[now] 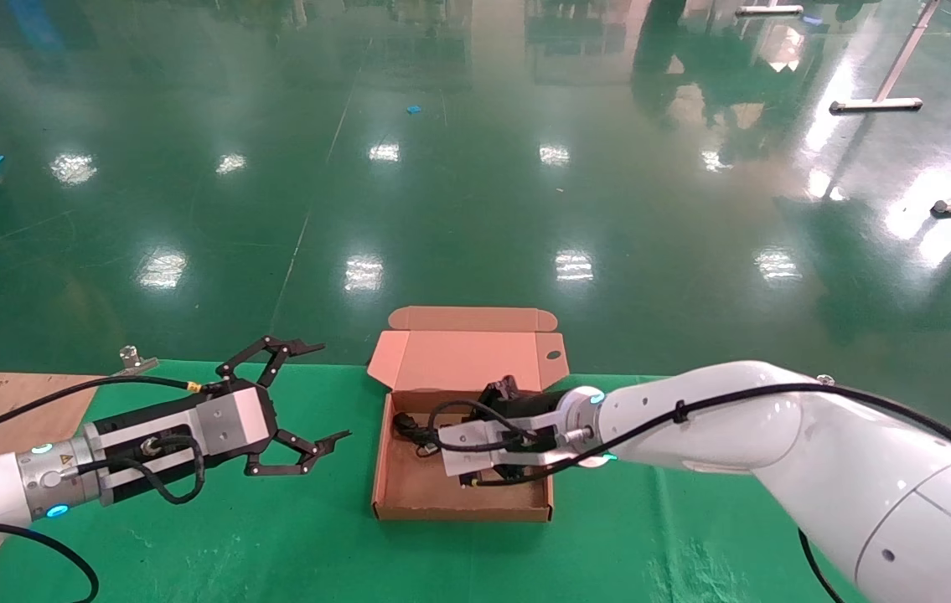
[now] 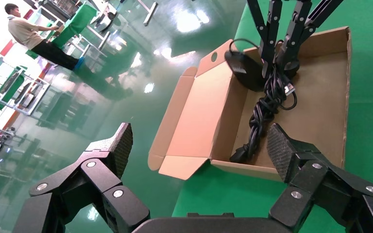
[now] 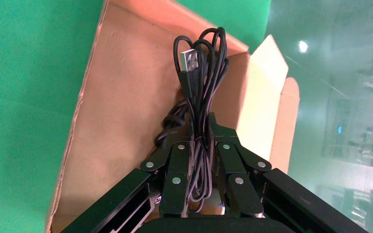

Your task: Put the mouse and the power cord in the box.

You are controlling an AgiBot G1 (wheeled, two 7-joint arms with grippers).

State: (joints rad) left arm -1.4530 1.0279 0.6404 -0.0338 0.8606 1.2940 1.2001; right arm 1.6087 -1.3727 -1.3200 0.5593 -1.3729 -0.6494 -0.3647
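Mouse-packing runs left to right: the left gripper (image 1: 313,392) hovers spread wide over the green cloth (image 1: 190,544), the open box (image 1: 408,490) holds the power cord (image 2: 260,121), and the right gripper (image 3: 200,127) clamps the mouse (image 2: 244,70) cable inside it.

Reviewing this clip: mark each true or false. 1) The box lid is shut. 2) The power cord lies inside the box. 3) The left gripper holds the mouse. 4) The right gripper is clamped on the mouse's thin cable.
1) False: the box has its lid open.
2) True: the power cord lies on the box floor.
3) False: the left gripper is open and empty, beside the box.
4) True: the right gripper is shut on the cable of the mouse.
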